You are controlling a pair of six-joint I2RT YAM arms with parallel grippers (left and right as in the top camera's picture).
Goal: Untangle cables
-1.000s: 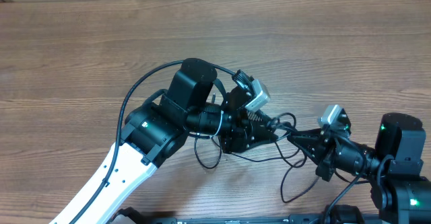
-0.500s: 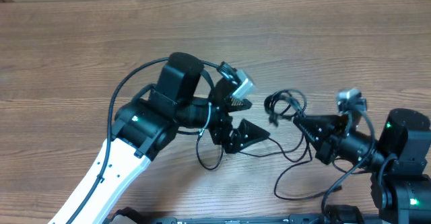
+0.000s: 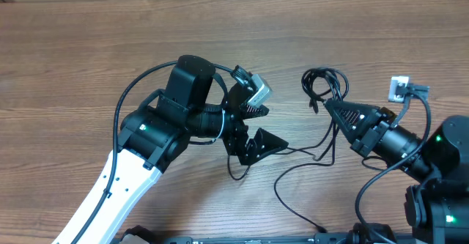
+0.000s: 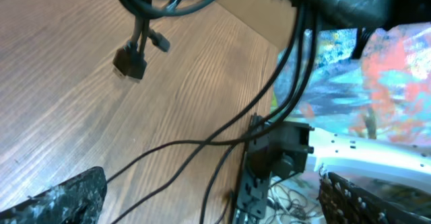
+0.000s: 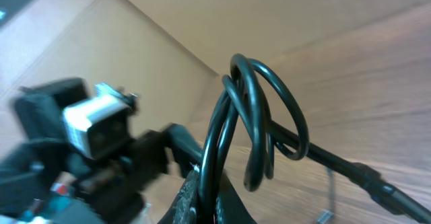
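Untangling | right gripper (image 3: 331,106) pinched shut on cables (image 3: 318,81) | left gripper (image 3: 268,127) wide open, empty | best: left takes one strand trailing toward 7 o'clock, pulls slowly.

Two grippers over one table (image 3: 73,68): the left gripper (image 3: 271,127) and the right gripper (image 3: 330,106). One knotted bundle of cables (image 3: 320,83), upper right; how many separate strands, I can't tell.

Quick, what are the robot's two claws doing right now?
Left gripper: open, holding nothing.
Right gripper: shut on the cables.
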